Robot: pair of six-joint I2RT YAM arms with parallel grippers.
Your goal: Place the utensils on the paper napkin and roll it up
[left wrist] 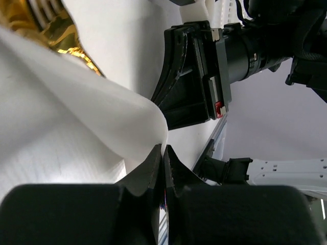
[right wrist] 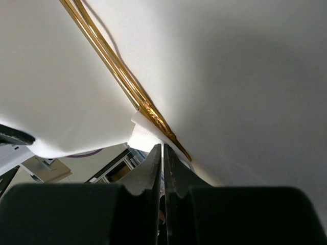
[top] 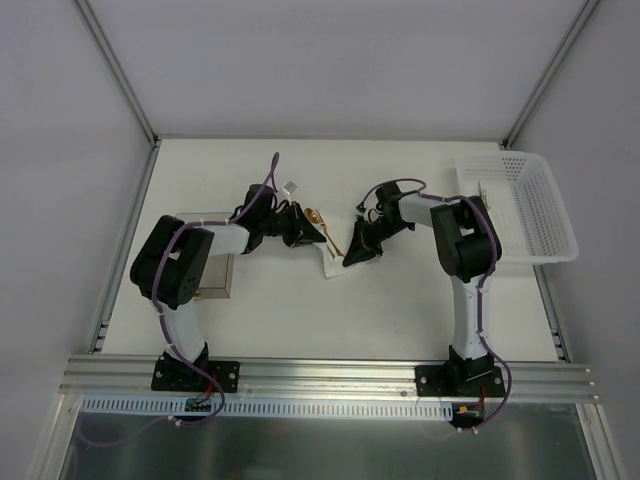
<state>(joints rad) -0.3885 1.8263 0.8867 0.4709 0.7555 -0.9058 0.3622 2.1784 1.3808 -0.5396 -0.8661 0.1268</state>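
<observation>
White laminate covers the worktop [top: 400,310], and a white perforated basket [top: 540,215] is set at its far right edge. The left arm [top: 185,262] and the right arm [top: 462,240] are bent inward, so that their wrists are brought near each other at the middle of the worktop. Between them the paper napkin [top: 335,264] is found, curved over in a fold rather than lying flat. The left jaws are pressed together on an edge of the sheet, the paper being pinched between the dark fingers [left wrist: 145,171]. The right jaws are likewise closed tight, with a corner of the napkin caught at the fingertips [right wrist: 153,161]. The utensils [right wrist: 122,76] are laid against the napkin, two slim gold handles running side by side down to just beside the right fingertips. Two gold ends are seen past the fold on the far side. A small grey object [top: 290,186], too small to identify, lies beyond the left wrist.
</observation>
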